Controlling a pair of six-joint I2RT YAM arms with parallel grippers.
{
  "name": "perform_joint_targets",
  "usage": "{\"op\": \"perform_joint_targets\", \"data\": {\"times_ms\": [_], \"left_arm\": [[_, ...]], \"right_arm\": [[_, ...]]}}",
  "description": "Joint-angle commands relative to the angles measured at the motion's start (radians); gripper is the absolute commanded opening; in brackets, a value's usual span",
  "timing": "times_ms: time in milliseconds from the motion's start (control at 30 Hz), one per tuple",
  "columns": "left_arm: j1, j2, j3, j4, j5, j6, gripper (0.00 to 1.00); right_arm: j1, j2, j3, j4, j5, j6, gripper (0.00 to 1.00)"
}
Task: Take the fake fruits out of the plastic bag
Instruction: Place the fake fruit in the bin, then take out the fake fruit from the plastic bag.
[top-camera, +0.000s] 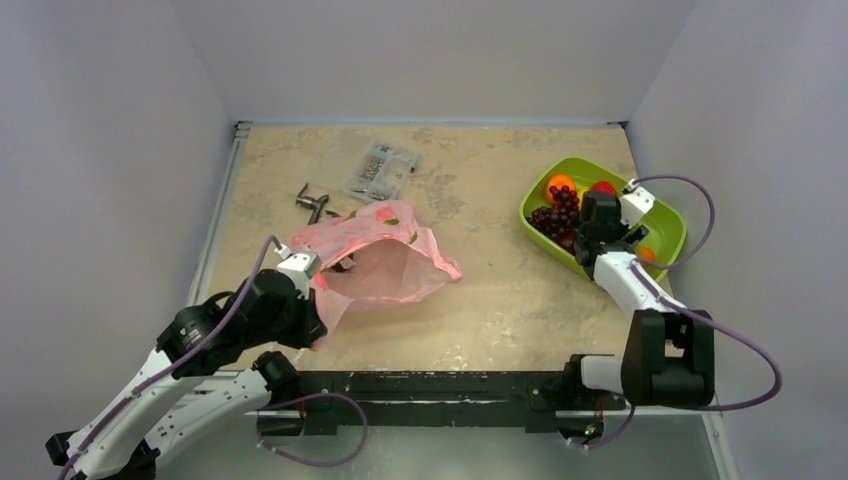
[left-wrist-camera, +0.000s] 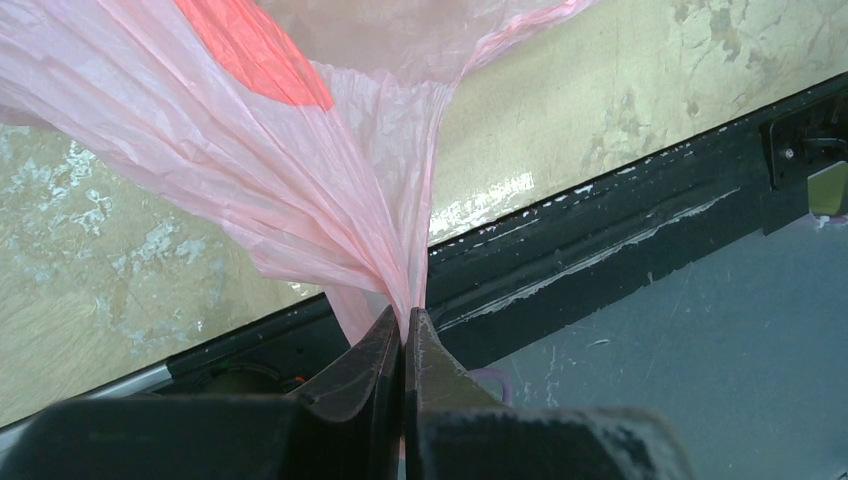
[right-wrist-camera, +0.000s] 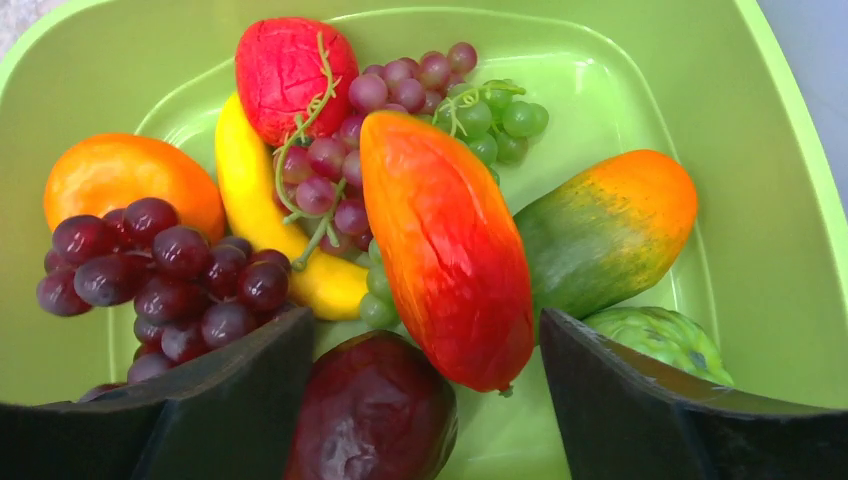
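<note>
The pink plastic bag (top-camera: 385, 255) lies crumpled at the left centre of the table. My left gripper (top-camera: 312, 290) is shut on a gathered fold of its film (left-wrist-camera: 330, 180). My right gripper (top-camera: 598, 232) hangs open over the lime-green tray (top-camera: 668, 215). In the right wrist view the tray holds an orange (right-wrist-camera: 125, 180), a strawberry (right-wrist-camera: 290, 70), a banana (right-wrist-camera: 255, 210), purple grapes (right-wrist-camera: 170, 275), green grapes (right-wrist-camera: 500, 120), a red-orange mango (right-wrist-camera: 445, 250), an orange-green mango (right-wrist-camera: 600, 230) and a dark plum (right-wrist-camera: 375, 410). The plum lies between my open fingers (right-wrist-camera: 640, 390), which hold nothing.
A clear compartment box of screws (top-camera: 382, 170) lies at the back centre, with a small metal part (top-camera: 313, 200) left of it. The black rail (top-camera: 430, 385) runs along the table's near edge. A green lumpy fruit (right-wrist-camera: 660, 335) sits beside my right finger.
</note>
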Motion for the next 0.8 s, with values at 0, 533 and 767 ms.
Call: {"op": "perform_joint_targets", "data": {"times_ms": [0, 533, 767], "left_arm": [[-0.003, -0.007, 0.002, 0.039, 0.012, 0.023, 0.00], [-0.003, 0.037, 0.002, 0.057, 0.013, 0.021, 0.00], [-0.003, 0.065, 0.021, 0.084, 0.058, 0.009, 0.00]], "right_arm": [[-0.008, -0.085, -0.012, 0.088, -0.053, -0.017, 0.90], [0.373, -0.120, -0.158, 0.246, -0.375, -0.044, 0.99], [0.797, 0.010, -0.049, 0.231, -0.292, 0.025, 0.99]]}}
